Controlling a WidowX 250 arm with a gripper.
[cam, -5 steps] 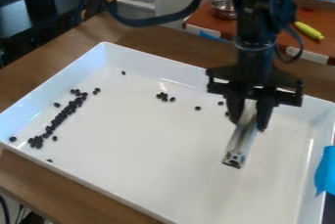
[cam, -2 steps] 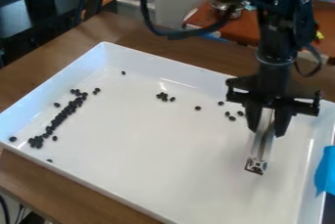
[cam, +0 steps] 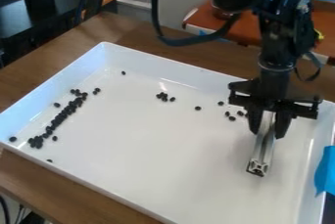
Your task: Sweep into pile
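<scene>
Gripping metal bar (cam: 263, 150) w/ gripper (cam: 267, 134), approx 3 o'clock in white tray (cam: 163, 164); row of dk bits (cam: 60, 118) at 9, sm. cluster (cam: 163, 96) at 12, few strays (cam: 232, 119) nr 2.

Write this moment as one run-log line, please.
gripper: holding metal bar | bar: over tray's right side | dark pieces: long line at left, others scattered | single pile: not yet

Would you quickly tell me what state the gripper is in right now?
Gripper: closed on a metal bar, which slants down over the right part of the white tray.
</scene>
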